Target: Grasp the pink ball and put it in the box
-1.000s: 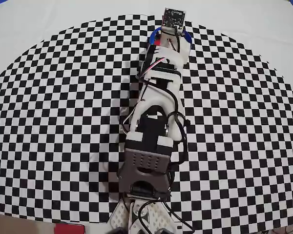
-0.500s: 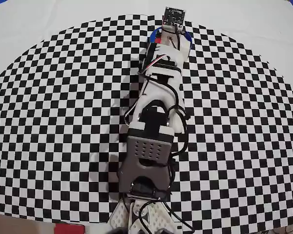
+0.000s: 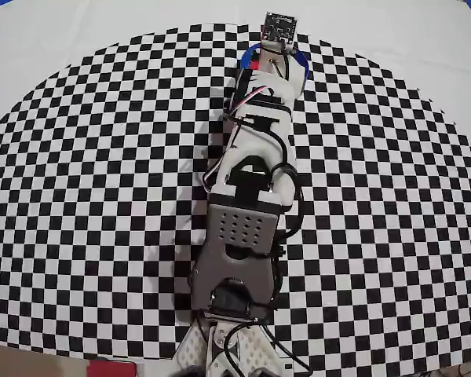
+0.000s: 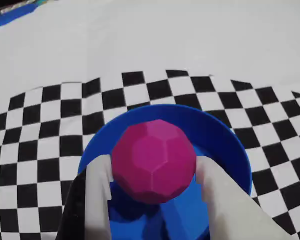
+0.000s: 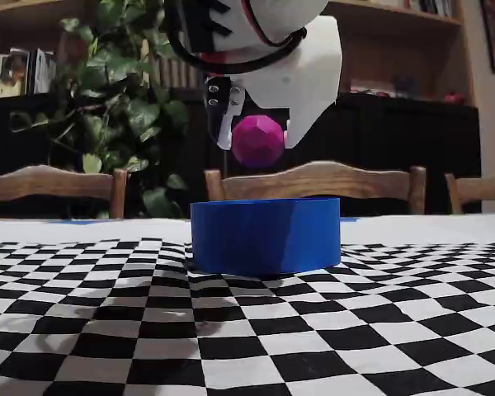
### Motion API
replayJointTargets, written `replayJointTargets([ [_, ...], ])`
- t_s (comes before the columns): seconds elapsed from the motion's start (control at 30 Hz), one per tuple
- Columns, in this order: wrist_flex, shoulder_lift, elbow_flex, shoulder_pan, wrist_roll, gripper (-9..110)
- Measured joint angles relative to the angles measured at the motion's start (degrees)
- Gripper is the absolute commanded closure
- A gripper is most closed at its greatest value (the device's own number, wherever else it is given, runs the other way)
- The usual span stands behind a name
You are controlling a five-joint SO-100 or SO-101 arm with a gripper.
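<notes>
The pink ball (image 4: pixel 153 161) is a faceted magenta sphere held between my two white fingers (image 4: pixel 97 195). My gripper (image 4: pixel 152 172) is shut on it and hangs directly above the box (image 4: pixel 230 145), a round blue tub. In the fixed view the pink ball (image 5: pixel 258 141) floats clear above the box (image 5: pixel 266 233), which stands on the checkered cloth, and my gripper (image 5: pixel 258 140) clamps the ball from both sides. In the overhead view the arm covers most of the box (image 3: pixel 247 57); only slivers of blue rim show, and the ball is hidden there.
The checkered cloth (image 3: pixel 86 173) covers the table, with plain white cloth (image 4: pixel 190 35) beyond the box. Wooden chair backs (image 5: pixel 313 177) and a leafy plant (image 5: pixel 124 107) stand behind the table. A red object (image 3: pixel 110 367) lies at the near edge.
The arm has stretched a little further forward over the box, and the upper arm has tilted. The grip on the ball is the same.
</notes>
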Motion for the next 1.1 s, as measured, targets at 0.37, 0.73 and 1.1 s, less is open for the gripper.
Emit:
replayJointTargets([
  [0.37, 0.0, -2.46, -2.64, 0.0, 0.0, 101],
  [0.73, 0.0, -4.75, -3.78, 0.0, 0.0, 101],
  [1.1, 0.0, -6.77, -6.42, 0.0, 0.0, 101],
])
